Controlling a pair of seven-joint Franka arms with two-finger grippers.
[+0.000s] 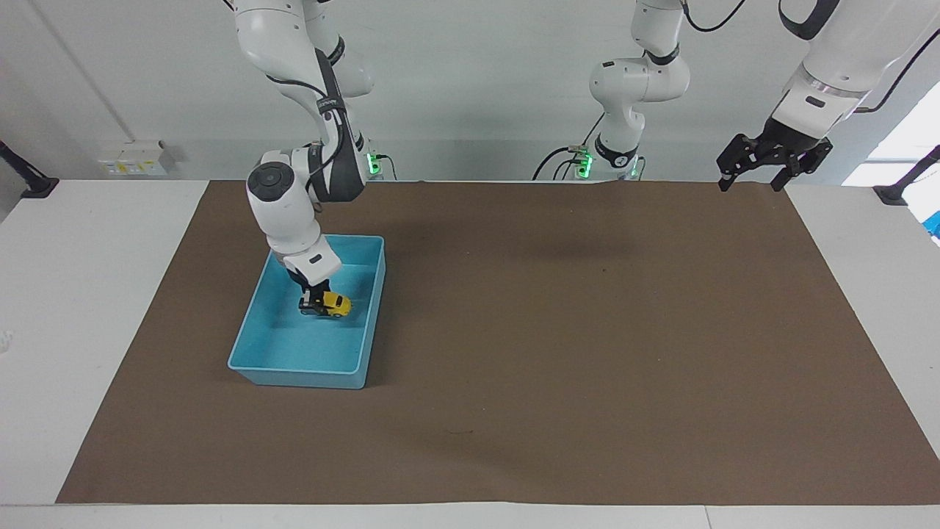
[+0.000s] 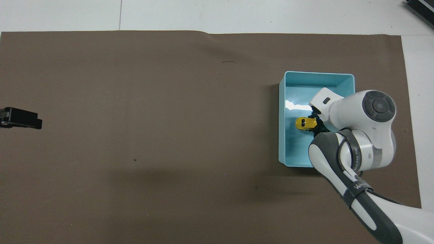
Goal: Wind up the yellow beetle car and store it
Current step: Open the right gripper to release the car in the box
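We see the right gripper (image 1: 314, 303) down inside the blue tray (image 1: 250, 339), clamped on the yellow beetle car (image 1: 336, 303).

The tray sits on the brown mat (image 1: 558, 330) toward the right arm's end of the table, nearer the mat's outer edge than its robot-side one, and we find the car about midway along the tray's length, closer to the tray wall that faces the middle of the table; we cannot tell whether its wheels touch the tray floor. The left gripper (image 1: 756, 173) waits in the air over the mat at the left arm's end, well in from the robots' edge, jaws spread wide and holding nothing.
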